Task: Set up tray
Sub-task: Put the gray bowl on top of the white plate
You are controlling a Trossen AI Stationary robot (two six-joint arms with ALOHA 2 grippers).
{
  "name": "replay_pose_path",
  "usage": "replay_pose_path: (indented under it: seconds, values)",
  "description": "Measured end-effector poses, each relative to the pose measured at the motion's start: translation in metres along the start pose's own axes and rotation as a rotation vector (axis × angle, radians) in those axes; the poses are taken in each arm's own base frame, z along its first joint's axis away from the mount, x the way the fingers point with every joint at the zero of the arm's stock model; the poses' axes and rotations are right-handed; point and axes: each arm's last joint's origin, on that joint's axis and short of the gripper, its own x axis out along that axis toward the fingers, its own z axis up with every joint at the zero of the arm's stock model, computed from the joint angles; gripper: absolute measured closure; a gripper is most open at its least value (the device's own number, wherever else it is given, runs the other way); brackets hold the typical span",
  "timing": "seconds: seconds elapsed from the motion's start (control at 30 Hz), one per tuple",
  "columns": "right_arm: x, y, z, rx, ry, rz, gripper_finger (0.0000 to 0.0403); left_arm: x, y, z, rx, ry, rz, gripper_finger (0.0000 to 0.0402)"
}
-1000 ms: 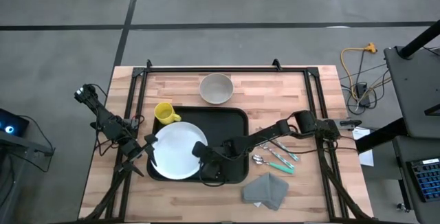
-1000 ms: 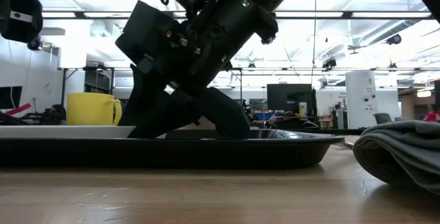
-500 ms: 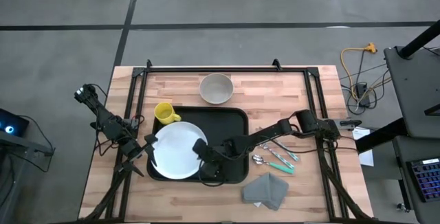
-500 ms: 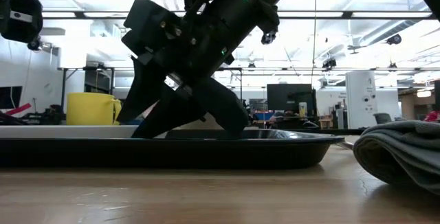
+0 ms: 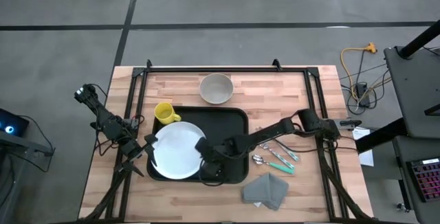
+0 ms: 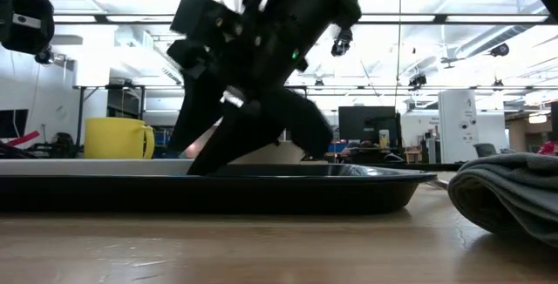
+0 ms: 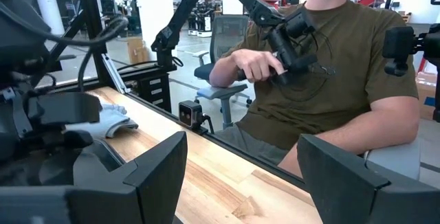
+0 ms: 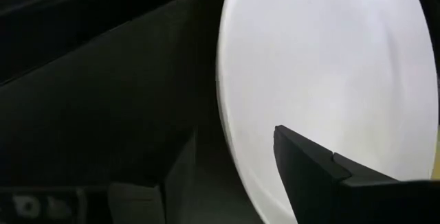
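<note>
One black tray [image 5: 230, 124] lies at the centre of the wooden table [image 5: 302, 90] and holds a white plate [image 5: 175, 148], which fills its left half and lies just inside the tray's left rim. The right half of the tray floor is bare apart from the right gripper [image 5: 204, 157], which sits low over the plate's right edge near the tray's front rim; its jaws stand apart, one finger over the white plate and the other over the dark tray floor, and they grip nothing. The left gripper [image 5: 148, 148] waits at the plate's left edge, jaws wide and empty. A yellow mug [image 5: 163, 113] stands in the tray's rear left corner, and a pale bowl [image 5: 216, 88] stands behind the tray, apart from it; what either holds cannot be made out. In the low view the right arm's dark bulk blocks the middle of the tray [image 6: 261, 188], and only the mug's [image 6: 118, 138] upper part rises above the rim. Right of the tray lie several pieces of cutlery [image 5: 275, 157] with teal handles, partly crossed by the right arm, so their number is unclear. A grey folded napkin [image 5: 267, 189] lies near the table's front edge, right of the tray. Beyond the table a seated person [image 7: 323, 66] shows in the left wrist view.
</note>
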Motion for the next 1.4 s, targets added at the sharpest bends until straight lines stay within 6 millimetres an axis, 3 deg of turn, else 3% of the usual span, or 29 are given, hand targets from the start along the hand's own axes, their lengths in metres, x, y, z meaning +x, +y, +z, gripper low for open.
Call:
replay_pose_path:
  seconds: [0.2,0.57,0.9,1.4]
  values:
    - [-0.025,-0.010,0.006,0.022,0.014,-0.035,0.0220,0.000,0.000,0.000,0.000,0.000,0.000,0.0147]
    - [-0.061,-0.019,-0.009,0.135,0.298,-0.152,0.0220,0.000,0.000,0.000,0.000,0.001,0.000,0.0147]
    - [-0.063,-0.036,-0.031,0.204,0.353,-0.155,0.0220,0.000,0.000,0.000,0.000,0.001,0.000,0.0147]
    - [-0.065,-0.085,-0.095,0.408,0.439,-0.218,0.0220,0.000,0.000,0.000,0.000,0.001,0.000,0.0147]
